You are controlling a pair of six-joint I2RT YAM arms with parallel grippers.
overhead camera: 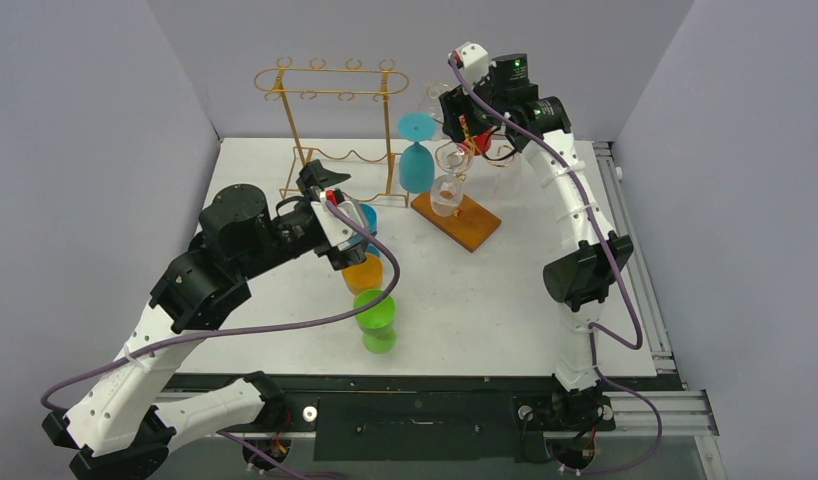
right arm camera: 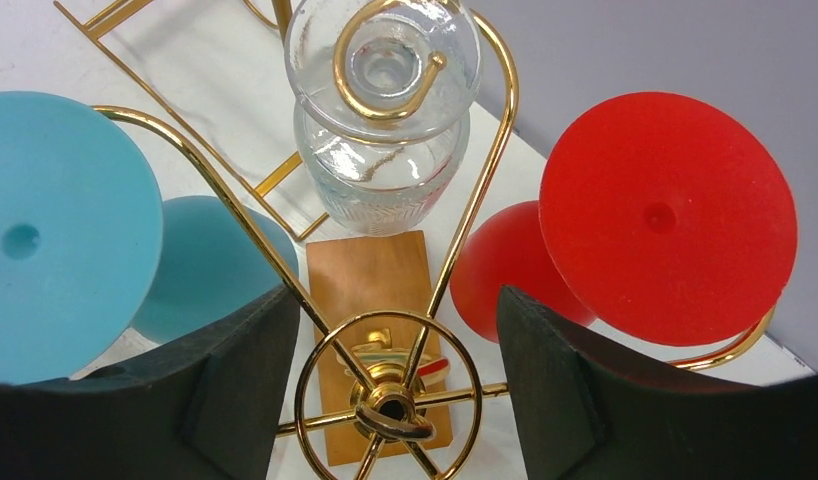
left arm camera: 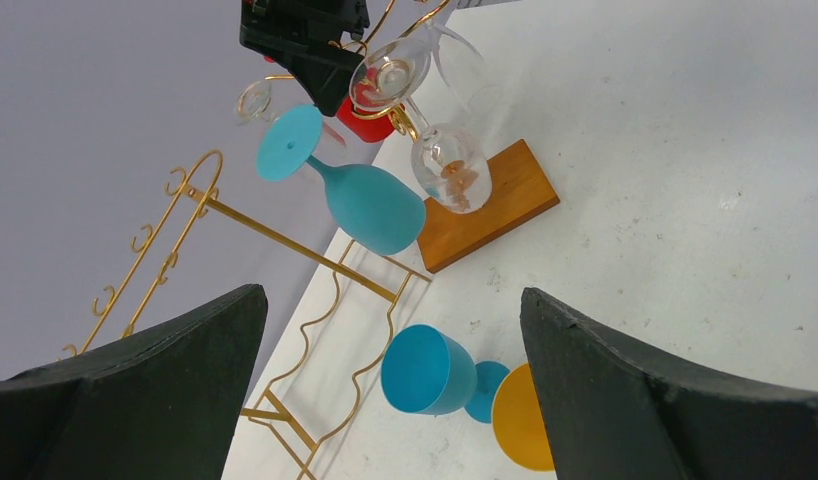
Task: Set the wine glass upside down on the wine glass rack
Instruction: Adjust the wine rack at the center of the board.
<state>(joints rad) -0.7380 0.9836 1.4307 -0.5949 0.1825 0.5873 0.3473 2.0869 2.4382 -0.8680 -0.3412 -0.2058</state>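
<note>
Evidently the rack (right arm camera: 390, 400) already carries five glasses foot-up, among them a teal glass (right arm camera: 55, 230) left of the right fingers (right arm camera: 225, 400), a clear glass (right arm camera: 385, 170) ahead of them and a red glass (right arm camera: 665, 215) to their right. Those fingers are wide and empty, straddling the rack's hub without touching it. The left fingers (left arm camera: 145, 390) are also spread wide with nothing between them. Just below and ahead of them on the worktop (left arm camera: 685, 200) sit a blue glass (left arm camera: 425, 370) and an orange glass (left arm camera: 530, 420), close together. The blue one looks the likeliest next pick. It appears to be matt plastic: light, stiff and not very slippery, but top-heavy. It is best held across the bowl or low on the stem, leaving the foot free for a hook.
</note>
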